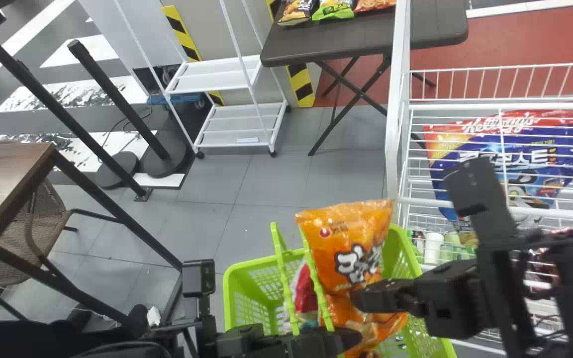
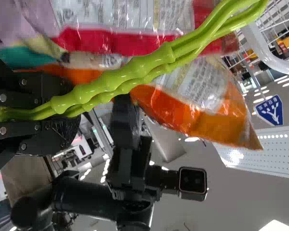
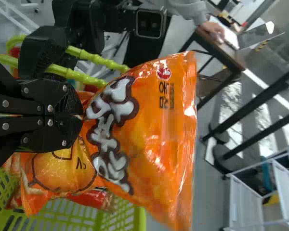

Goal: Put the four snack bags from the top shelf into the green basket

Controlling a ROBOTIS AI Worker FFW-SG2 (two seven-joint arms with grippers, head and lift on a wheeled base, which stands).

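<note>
Left gripper (image 2: 70, 111) closed round the handles (image 1: 285, 278), presumably steadying the basket (image 1: 246, 263) for loading. Right gripper (image 3: 80, 118) pinched on the orange bag (image 1: 346, 243), upper end free, over the basket beside the handles, likely to clear them on release. Red bag (image 1: 305, 293) inside.

basket (image 1: 229, 293) — front centre | wire rack (image 1: 393, 124) — right | folding table (image 1: 316, 44): behind (bags (image 1: 336, 9) on top) | desk (image 1: 13, 159): left
</note>
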